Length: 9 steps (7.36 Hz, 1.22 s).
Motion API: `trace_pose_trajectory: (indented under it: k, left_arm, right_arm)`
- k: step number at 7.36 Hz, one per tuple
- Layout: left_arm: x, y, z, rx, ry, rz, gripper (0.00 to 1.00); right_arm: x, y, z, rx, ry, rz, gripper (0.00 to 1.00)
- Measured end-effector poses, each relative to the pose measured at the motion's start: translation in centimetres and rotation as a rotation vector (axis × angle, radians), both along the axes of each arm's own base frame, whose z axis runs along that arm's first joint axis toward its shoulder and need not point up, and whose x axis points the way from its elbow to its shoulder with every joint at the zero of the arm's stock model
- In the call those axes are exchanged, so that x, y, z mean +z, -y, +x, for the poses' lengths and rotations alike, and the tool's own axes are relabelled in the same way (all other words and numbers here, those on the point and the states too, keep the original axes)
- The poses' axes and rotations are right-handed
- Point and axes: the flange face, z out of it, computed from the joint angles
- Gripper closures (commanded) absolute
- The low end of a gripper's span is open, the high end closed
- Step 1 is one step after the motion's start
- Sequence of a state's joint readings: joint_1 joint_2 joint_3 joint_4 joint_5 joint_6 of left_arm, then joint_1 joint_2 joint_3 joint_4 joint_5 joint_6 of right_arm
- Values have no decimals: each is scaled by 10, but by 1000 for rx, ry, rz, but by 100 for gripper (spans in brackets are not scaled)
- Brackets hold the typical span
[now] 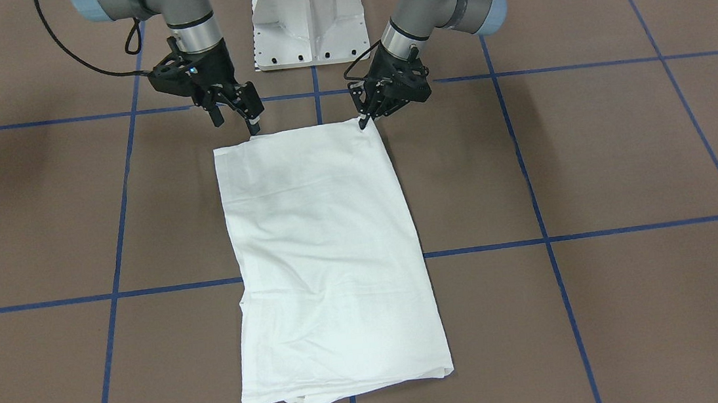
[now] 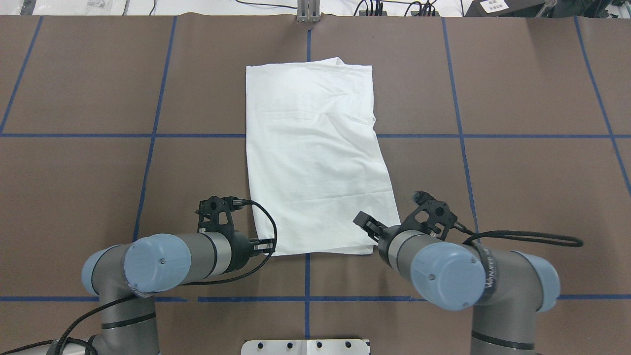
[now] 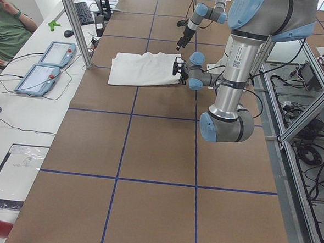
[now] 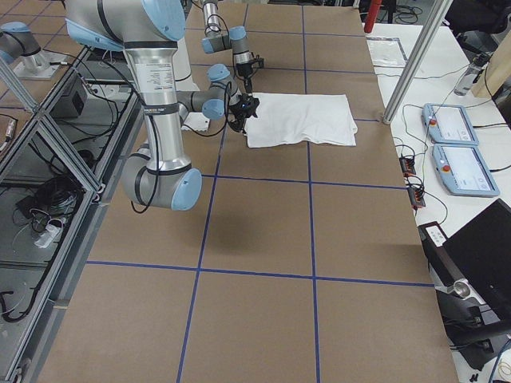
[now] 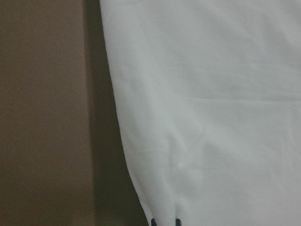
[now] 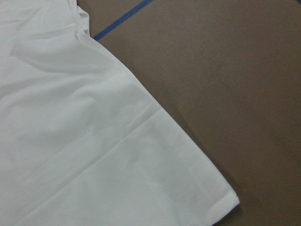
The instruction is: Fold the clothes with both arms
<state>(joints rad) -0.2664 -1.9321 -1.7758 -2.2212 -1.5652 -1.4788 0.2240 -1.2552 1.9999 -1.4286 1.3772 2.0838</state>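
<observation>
Centrally on the brown worktop [image 1: 591, 153], the white shirt [image 1: 331, 257] is laid flat, folded into a long rectangle that runs from just in front of the robot's white pedestal [image 1: 307, 15] out towards the far side, across one of the blue tape lines [image 1: 599, 231]. No text, neckline or label can be made out on the upper face. The shirt's two corners nearest the robot are attended by the two arms. The left gripper [image 1: 366, 120] is set down at the corner on its own side, its jaws drawn nearly together to a narrow point on the hem. In the left wrist view only two dark fingertips [image 5: 178, 221] are seen at the bottom edge, close together, with white cloth between them, so the hem appears to be pinched. The right gripper [image 1: 236, 126] is held at the other near corner with its jaws plainly apart and nothing gripped. It is at the very edge of the cloth, though whether contact is made cannot be told. In the right wrist view only that corner of the shirt and bare worktop are shown.
</observation>
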Motion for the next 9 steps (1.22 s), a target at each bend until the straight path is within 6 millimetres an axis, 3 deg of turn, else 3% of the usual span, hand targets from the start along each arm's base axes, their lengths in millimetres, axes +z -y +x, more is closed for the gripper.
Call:
trace_pose_trajectory:
  k: [1, 4, 9]
  left_arm:
    - [-1, 0, -2, -1, -3, 1, 100]
    - [-3, -1, -5, -1, -9, 3, 100]
    - [-6, 0, -8, -2, -15, 4, 100]
  right_arm:
    - [-1, -3, -18, 32, -21, -41, 3]
    - [-5, -4, -44, 89, -53, -105, 4]
    - [-6, 1, -66, 130, -74, -136, 4]
